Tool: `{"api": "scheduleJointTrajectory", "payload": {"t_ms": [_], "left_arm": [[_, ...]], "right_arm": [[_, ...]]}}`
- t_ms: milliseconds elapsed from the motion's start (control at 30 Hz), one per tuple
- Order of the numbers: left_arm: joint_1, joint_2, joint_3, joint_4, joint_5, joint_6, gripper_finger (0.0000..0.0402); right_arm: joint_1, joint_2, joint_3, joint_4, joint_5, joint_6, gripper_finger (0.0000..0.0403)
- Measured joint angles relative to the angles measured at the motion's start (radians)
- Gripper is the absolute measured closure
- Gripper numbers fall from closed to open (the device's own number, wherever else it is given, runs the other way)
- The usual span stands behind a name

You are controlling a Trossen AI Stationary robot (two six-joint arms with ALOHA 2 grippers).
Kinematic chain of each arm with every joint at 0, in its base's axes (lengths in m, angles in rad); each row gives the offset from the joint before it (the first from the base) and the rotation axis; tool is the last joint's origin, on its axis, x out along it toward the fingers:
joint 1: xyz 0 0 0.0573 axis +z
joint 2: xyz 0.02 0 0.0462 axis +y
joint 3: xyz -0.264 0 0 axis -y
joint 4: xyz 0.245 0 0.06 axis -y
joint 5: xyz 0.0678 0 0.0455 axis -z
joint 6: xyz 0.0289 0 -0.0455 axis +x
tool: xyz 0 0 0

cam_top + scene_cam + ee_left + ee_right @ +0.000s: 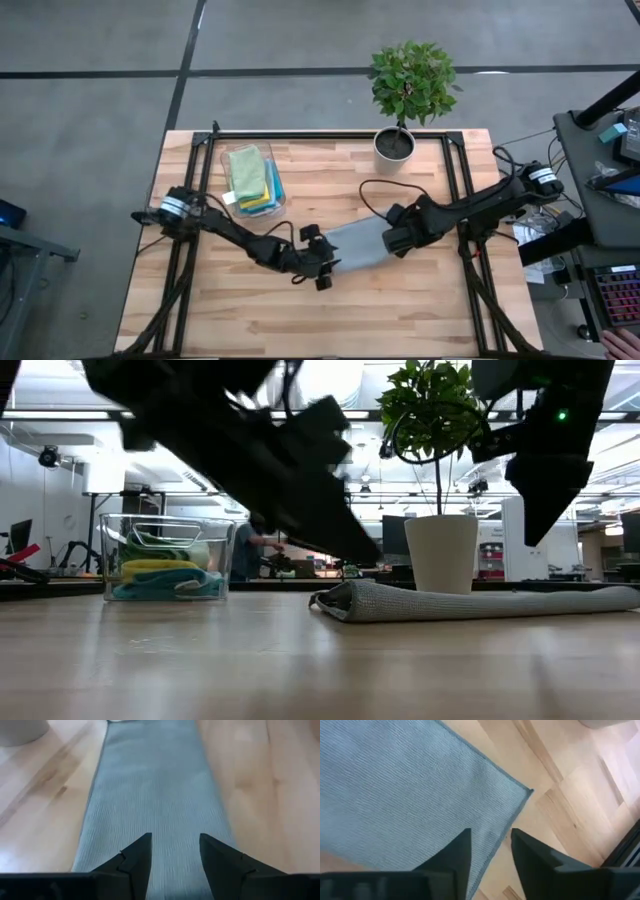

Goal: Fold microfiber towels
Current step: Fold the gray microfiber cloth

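Lying folded between two spread grippers, left (322, 268) and right (392, 240), one grey towel (352, 245); three more fill the bin (222, 170).

A grey microfiber towel (405, 785) is lying flat on the light wooden table (570, 810), filling most of the view. Its stitched edge is running diagonally to a corner that is pointing out over the bare wood. The right gripper (491, 851) is hanging just above the towel's hemmed edge near that corner, its two dark fingers (451, 860) standing apart with a narrow gap between them. Nothing is sitting between the fingers. A white curved object (607, 722) is showing at the far edge.
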Motion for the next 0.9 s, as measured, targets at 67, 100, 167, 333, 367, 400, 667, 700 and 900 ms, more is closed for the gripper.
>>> {"api": "scheduleJointTrajectory", "payload": {"t_ms": [67,100,167,333,367,400,667,700,900], "left_arm": [[0.011,0.038,0.007,0.043,-0.001,0.001,0.0252],[0.014,0.054,0.013,0.040,-0.003,0.001,0.0252],[0.015,0.077,0.021,0.024,-0.001,-0.004,0.0252],[0.015,0.086,0.021,-0.073,0.036,-0.055,0.0252],[0.014,0.079,0.023,-0.110,0.049,-0.077,0.0252],[0.013,0.071,0.023,-0.152,0.059,-0.093,0.0252],[-0.007,0.026,0.013,-0.354,0.110,-0.122,0.0252],[-0.008,0.020,0.013,-0.373,0.117,-0.123,0.0252],[-0.013,-0.011,0.005,-0.413,0.129,-0.117,0.0252]], "right_arm": [[0.000,-0.028,0.000,-0.004,0.000,-0.003,0.0257],[0.000,-0.043,0.000,-0.005,0.000,-0.003,0.0249],[0.000,-0.079,0.000,-0.004,0.000,-0.003,0.0236],[0.000,-0.155,-0.008,0.021,0.000,0.006,0.0206],[0.000,-0.167,-0.017,0.040,0.000,0.006,0.0200],[0.000,-0.178,-0.029,0.064,-0.003,0.006,0.0194],[-0.029,-0.223,-0.234,0.412,-0.136,0.005,0.0139],[-0.039,-0.223,-0.259,0.435,-0.139,0.014,0.0132],[-0.141,-0.232,-0.377,0.548,-0.222,0.010,0.0101]]}}
